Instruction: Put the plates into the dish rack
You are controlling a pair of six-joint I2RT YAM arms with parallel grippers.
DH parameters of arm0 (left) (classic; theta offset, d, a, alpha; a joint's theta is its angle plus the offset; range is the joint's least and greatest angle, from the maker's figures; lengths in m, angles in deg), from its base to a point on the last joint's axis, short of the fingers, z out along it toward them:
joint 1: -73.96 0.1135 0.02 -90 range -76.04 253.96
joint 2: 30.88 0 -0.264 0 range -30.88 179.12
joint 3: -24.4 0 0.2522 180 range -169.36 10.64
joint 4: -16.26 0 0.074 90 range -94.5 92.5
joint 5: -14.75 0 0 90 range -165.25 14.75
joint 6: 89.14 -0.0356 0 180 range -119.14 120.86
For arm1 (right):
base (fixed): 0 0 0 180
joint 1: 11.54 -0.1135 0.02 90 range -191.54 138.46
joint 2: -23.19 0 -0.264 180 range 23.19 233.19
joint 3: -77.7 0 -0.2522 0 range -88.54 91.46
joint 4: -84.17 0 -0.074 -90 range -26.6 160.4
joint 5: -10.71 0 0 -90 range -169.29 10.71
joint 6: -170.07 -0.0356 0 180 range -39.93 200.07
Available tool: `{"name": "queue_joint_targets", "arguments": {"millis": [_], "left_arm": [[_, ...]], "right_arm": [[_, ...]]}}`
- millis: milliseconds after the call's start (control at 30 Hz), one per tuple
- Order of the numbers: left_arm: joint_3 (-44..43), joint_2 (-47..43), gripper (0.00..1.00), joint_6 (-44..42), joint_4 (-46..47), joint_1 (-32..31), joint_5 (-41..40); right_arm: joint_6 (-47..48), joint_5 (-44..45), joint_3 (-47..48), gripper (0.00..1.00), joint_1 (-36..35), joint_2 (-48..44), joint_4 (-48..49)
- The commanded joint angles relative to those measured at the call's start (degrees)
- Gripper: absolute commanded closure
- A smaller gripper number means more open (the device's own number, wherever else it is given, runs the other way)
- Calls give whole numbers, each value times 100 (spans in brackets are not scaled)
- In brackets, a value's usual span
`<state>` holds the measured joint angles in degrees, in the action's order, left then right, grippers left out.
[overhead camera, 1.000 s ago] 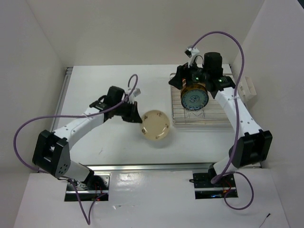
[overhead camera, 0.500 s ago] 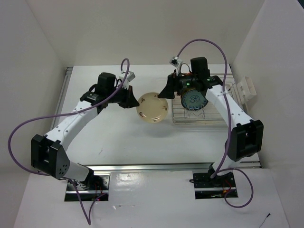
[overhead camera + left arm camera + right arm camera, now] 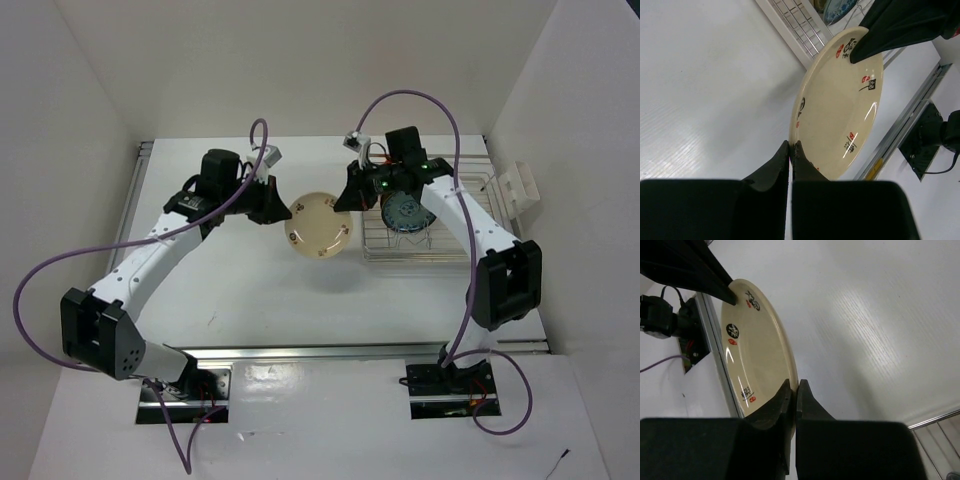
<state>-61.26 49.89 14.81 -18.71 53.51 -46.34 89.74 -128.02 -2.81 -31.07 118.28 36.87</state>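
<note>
A cream plate (image 3: 318,224) with red and black marks hangs tilted above the table, just left of the dish rack (image 3: 445,245). My left gripper (image 3: 285,212) is shut on its left rim, and my right gripper (image 3: 345,203) is shut on the opposite rim. In the left wrist view the jaws (image 3: 792,145) pinch the plate's (image 3: 840,100) near edge, and the right arm's fingers (image 3: 880,35) clamp the far edge. The right wrist view shows its jaws (image 3: 794,383) shut on the plate's (image 3: 752,350) rim. A blue-teal patterned plate (image 3: 405,213) stands upright in the rack.
A small white bracket (image 3: 518,185) sits right of the rack by the side wall. White walls close in the table on both sides and at the back. The rack lies just right of the held plate.
The left gripper carried the cream plate up and toward the back wall. The right gripper swung left away from the rack and closed on the plate's right rim.
</note>
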Motion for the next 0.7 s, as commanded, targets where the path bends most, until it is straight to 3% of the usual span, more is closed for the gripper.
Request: {"name": "queue_joint_targets", "arguments": {"millis": [0,33,67,133,167,300,333,400,433,533,667], "left_arm": [[-281,-264,99,-42,250,23,63],[-342,-264,92,-42,249,84,63],[-342,-264,78,-42,249,85,63],[-456,-264,33,11,197,137,10],[-457,-264,4,11,144,137,-60],[-588,-369,0,-182,-41,418,-244],[-588,-369,0,-183,-102,488,-306],[-641,-422,0,-331,-181,638,-420],[-641,-422,0,-332,-182,804,-421],[-694,-422,0,-455,-287,1146,-474],[-747,-247,0,-455,-340,1473,-334]], "right_arm": [[255,115,417,100,-69,45,-592],[307,283,470,100,-69,45,-592],[412,381,549,100,-69,45,-749],[825,670,698,100,-69,-8,-943],[930,802,925,100,-69,-165,-1022],[1808,1487,1201,100,360,-850,-928],[2332,1611,1052,100,432,-1391,-709],[3037,1970,114,100,555,-2052,219],[3972,2094,-699,100,555,-2700,530],[4840,2876,-1593,100,555,-3355,1594],[5800,3483,-1797,100,608,-3331,842]]}}
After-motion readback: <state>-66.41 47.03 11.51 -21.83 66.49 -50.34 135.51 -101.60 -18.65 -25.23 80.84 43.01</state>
